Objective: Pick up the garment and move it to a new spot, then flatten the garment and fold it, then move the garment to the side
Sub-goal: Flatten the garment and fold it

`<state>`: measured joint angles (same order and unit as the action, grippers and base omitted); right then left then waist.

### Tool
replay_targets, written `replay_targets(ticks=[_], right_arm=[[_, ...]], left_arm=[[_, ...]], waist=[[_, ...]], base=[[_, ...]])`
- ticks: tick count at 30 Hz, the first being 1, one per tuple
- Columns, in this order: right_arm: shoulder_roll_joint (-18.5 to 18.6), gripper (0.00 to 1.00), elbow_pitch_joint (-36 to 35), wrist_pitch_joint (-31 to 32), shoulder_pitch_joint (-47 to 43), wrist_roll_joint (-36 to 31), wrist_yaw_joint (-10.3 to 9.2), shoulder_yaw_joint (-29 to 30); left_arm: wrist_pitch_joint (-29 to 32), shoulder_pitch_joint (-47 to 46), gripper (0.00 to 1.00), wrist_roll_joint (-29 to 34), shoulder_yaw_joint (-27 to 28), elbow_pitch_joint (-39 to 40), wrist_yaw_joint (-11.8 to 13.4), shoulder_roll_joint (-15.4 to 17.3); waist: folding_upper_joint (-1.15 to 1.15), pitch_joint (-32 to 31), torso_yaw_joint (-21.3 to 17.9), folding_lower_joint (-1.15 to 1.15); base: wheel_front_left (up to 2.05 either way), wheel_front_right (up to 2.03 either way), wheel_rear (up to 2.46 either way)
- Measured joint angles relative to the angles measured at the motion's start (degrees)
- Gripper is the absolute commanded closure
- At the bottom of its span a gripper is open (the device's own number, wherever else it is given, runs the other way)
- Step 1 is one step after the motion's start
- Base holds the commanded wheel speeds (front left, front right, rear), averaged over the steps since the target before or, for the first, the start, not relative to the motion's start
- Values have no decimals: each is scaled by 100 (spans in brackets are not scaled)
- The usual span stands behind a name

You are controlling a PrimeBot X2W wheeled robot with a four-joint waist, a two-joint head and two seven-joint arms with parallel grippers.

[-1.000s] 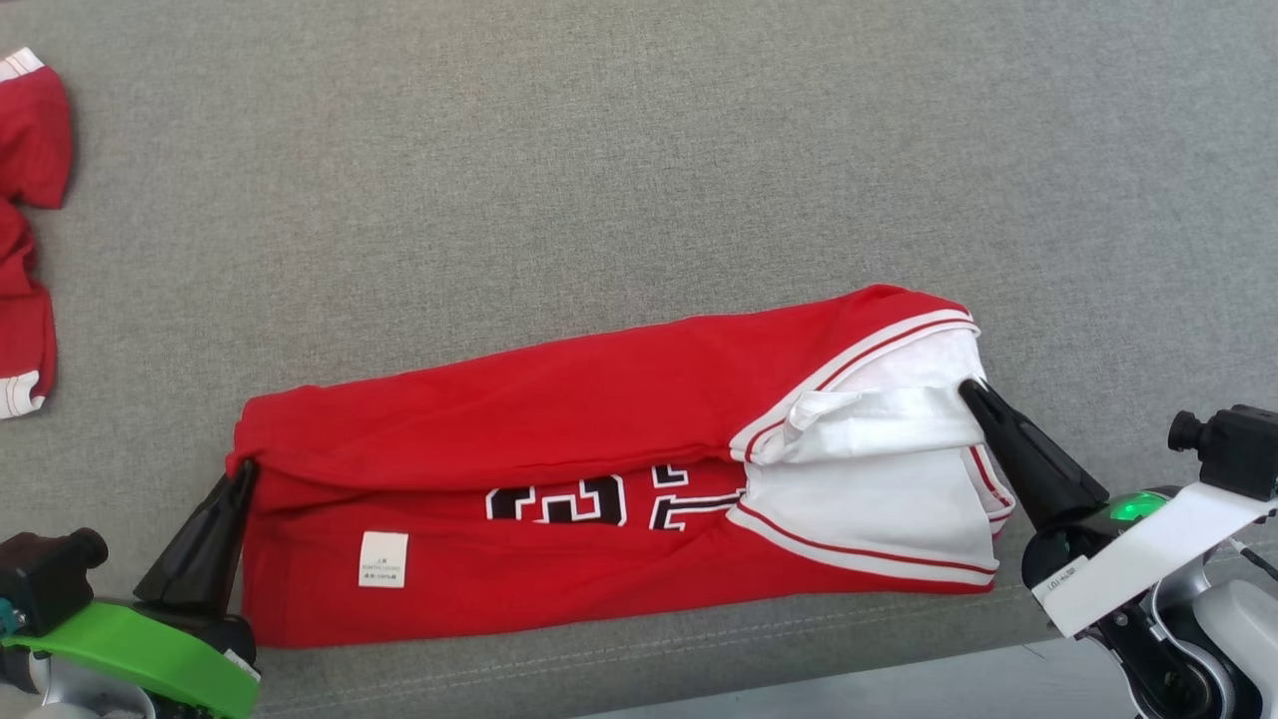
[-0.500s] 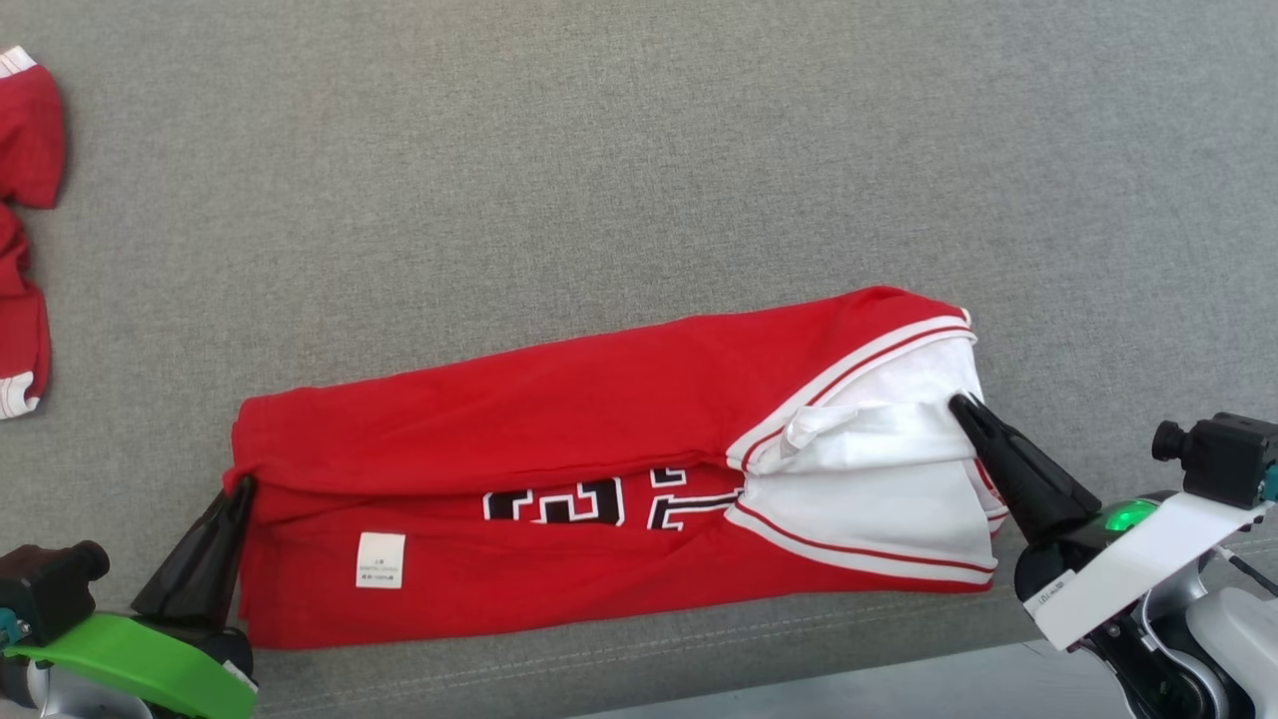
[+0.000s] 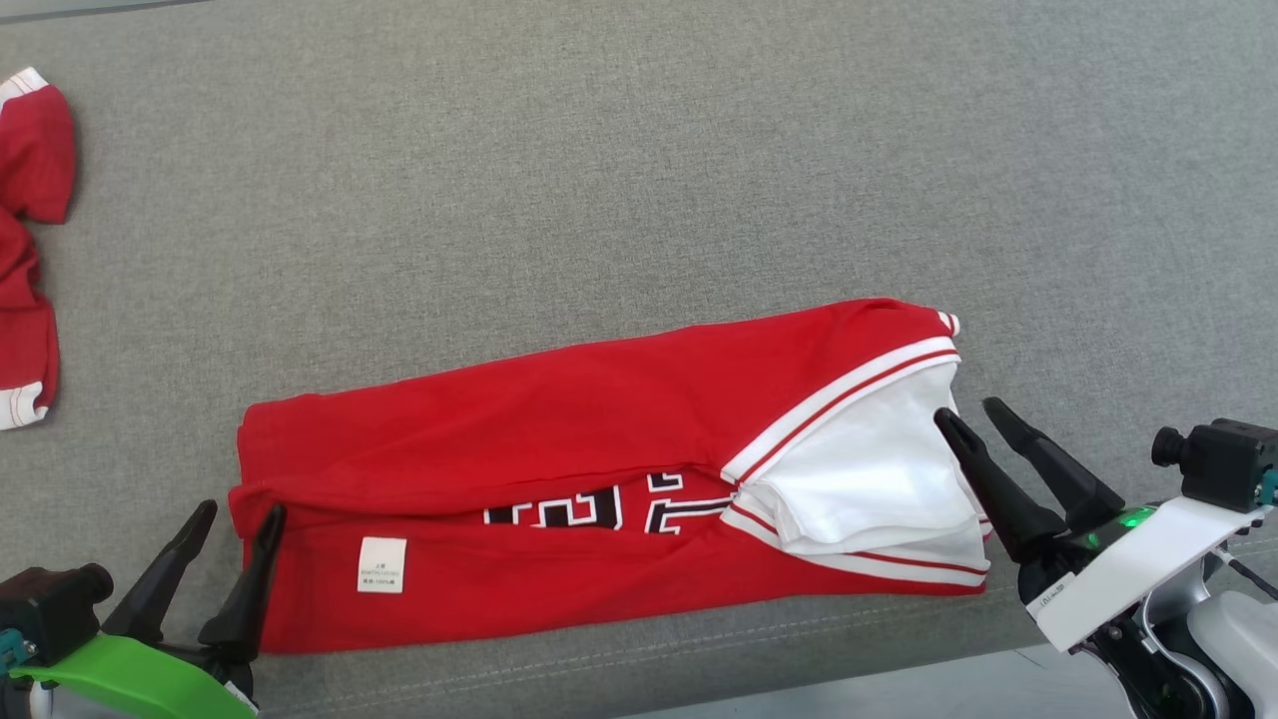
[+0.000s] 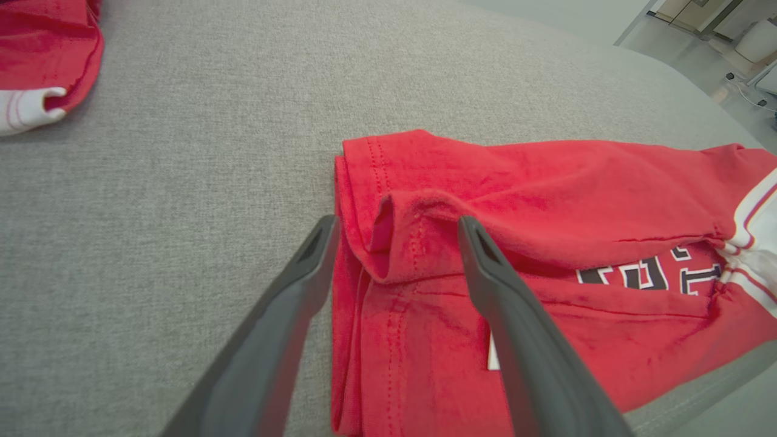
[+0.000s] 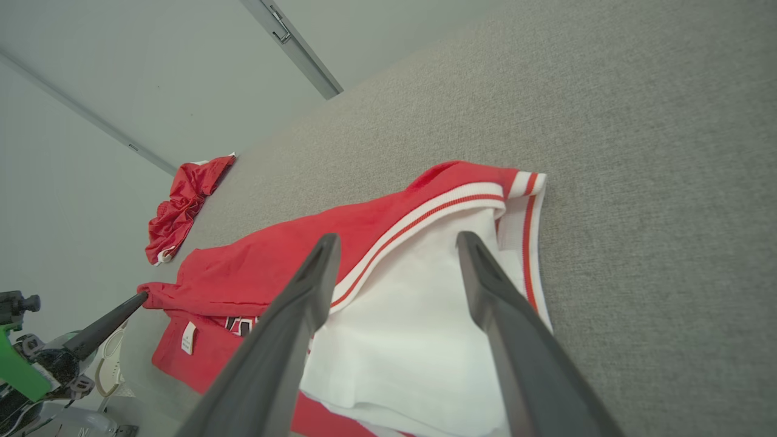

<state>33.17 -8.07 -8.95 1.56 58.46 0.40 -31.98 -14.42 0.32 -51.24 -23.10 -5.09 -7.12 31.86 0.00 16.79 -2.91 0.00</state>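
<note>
Left gripper [image 3: 240,511]: jaws spread wide, gripping nothing. They straddle the hem corner of the long folded red jersey with white-and-red striped trim and black numerals [image 3: 559,429]. One finger is over red cloth, the other over bare surface just beside the edge (contact with the cloth: cannot tell).

Right gripper [image 3: 967,409]: likewise wide apart and empty, fingers poised over the white inner panel at the jersey's opposite end.

The jersey lies lengthwise between the two grippers, near the front seam of the grey woven upholstered surface [image 3: 599,150]. A small white rectangular label [image 3: 382,564] faces up near its left end.

Crumpled red garment with white trim [image 3: 30,240]: well apart, at the far left edge.
</note>
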Motion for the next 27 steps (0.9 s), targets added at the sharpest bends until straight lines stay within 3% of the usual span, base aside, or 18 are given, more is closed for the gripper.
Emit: replay_targets(ticks=[7, 16, 27], right_arm=[[-33, 0, 68, 0, -4, -15, 1, -47], [-199, 0, 124, -34, -95, -52, 2, -142], [-323, 0, 248, -114, -134, -54, 9, -220]], left_arm=[[0, 115, 0, 0, 30, -104, 0, -40], [0, 154, 0, 76, 654, -138, 0, -111], [0, 154, 0, 280, 561, -145, 0, -213]], waist=[[0, -81, -8, 0], [0, -185, -55, 0], [0, -336, -184, 0]], base=[[0, 0, 0], [0, 0, 0], [0, 0, 0]])
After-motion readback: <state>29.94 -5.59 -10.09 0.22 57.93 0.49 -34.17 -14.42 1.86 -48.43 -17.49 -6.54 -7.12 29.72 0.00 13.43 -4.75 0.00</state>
